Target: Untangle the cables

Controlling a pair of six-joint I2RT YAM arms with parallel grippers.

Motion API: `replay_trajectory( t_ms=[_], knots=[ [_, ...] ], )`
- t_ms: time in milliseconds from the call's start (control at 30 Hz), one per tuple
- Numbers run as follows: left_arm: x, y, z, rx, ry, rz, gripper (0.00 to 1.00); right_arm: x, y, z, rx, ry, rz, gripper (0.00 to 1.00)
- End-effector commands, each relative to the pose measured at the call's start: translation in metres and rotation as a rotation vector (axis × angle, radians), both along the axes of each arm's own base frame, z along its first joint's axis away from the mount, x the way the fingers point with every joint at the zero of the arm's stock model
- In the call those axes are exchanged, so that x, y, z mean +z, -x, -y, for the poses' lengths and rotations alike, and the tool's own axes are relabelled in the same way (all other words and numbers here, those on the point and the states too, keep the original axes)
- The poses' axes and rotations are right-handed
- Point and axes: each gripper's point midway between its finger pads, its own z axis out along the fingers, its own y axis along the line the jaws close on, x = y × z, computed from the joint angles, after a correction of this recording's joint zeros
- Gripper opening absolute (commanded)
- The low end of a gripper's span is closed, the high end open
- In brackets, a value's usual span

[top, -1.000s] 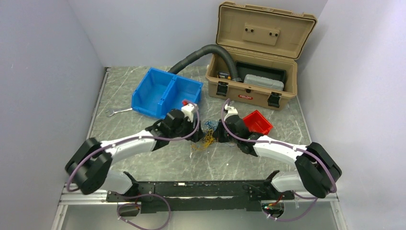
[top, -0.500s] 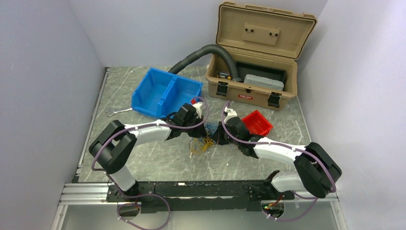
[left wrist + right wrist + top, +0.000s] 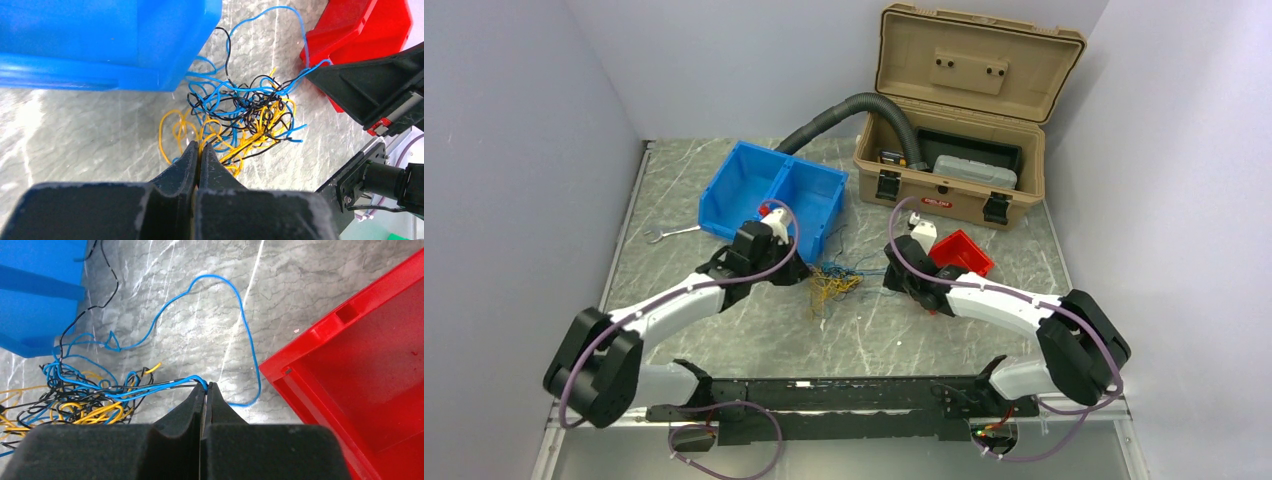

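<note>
Finding 1, progress: the task is at an early stage. Your left gripper (image 3: 199, 149) is clenched on yellow strands at the left edge of the cables (image 3: 835, 281). The cables lie as 1 knot of yellow, blue and black wire on the table (image 3: 724, 335), between your 2 arms. Your right gripper (image 3: 206, 387) is clenched on a blue and a black strand at the knot's right edge. No strand lies fully apart from the rest. Only 1 long blue loop trails free on the right, and the core is tightly crossed. In my judgement everything is left to do: each colour has yet to be drawn out and laid separately. With both ends gripped, you are placed for a first pull apart.

Finding 2, surroundings:
- The wrench (image 3: 669, 233) lies far left, well apart from the work.
- The blue bin (image 3: 774, 190) stands just beside the knot. Blue and black strands run up against its near corner, and I cannot tell whether any is caught beneath it. Treat it as your main snag risk.
- The hose (image 3: 844, 108) runs behind, clear of the wires.
- The red bin (image 3: 962, 255) sits just beside your right gripper, and the free blue loop ends near its edge.
- The open toolbox (image 3: 954, 110) stands at the back, right of centre, well apart.
</note>
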Motion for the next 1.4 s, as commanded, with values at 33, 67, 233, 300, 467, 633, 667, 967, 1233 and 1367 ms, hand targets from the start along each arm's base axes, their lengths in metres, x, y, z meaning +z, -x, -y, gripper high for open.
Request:
replay_trajectory(
  t_ms=[33, 67, 233, 300, 467, 633, 667, 967, 1233, 1367],
  knots=[
    [-0.007, -0.002, -0.053, 0.162, -0.137, 0.024, 0.00, -0.003, 0.000, 0.048, -0.122, 0.170, 0.012, 0.00],
    [-0.005, -0.002, -0.056, 0.175, -0.146, 0.029, 0.00, 0.000, 0.000, 0.047, -0.112, 0.164, 0.024, 0.00],
    [0.004, 0.000, -0.074, 0.238, -0.182, 0.059, 0.00, 0.019, -0.004, 0.042, -0.058, 0.147, 0.087, 0.00],
    [0.008, 0.000, -0.081, 0.257, -0.183, 0.079, 0.00, 0.026, -0.005, 0.041, -0.039, 0.141, 0.112, 0.00],
    [0.019, 0.004, -0.064, 0.159, -0.119, 0.116, 0.00, 0.048, -0.003, 0.012, 0.158, 0.053, 0.196, 0.13],
    [0.014, 0.006, -0.043, 0.052, -0.071, 0.084, 0.00, 0.071, 0.009, -0.032, 0.411, -0.088, 0.287, 0.65],
    [0.013, 0.006, -0.041, 0.038, -0.065, 0.078, 0.00, 0.072, 0.010, -0.037, 0.434, -0.103, 0.285, 0.68],
    [0.006, 0.010, -0.027, -0.034, -0.025, 0.051, 0.00, 0.058, 0.026, -0.111, 0.671, -0.103, 0.205, 0.68],
    [0.001, 0.017, -0.021, -0.066, 0.004, 0.039, 0.00, 0.042, 0.041, -0.157, 0.746, -0.120, 0.160, 0.71],
    [-0.009, 0.023, -0.021, -0.070, 0.008, 0.001, 0.00, 0.001, 0.045, -0.159, 0.729, -0.018, 0.047, 0.70]
  ],
)
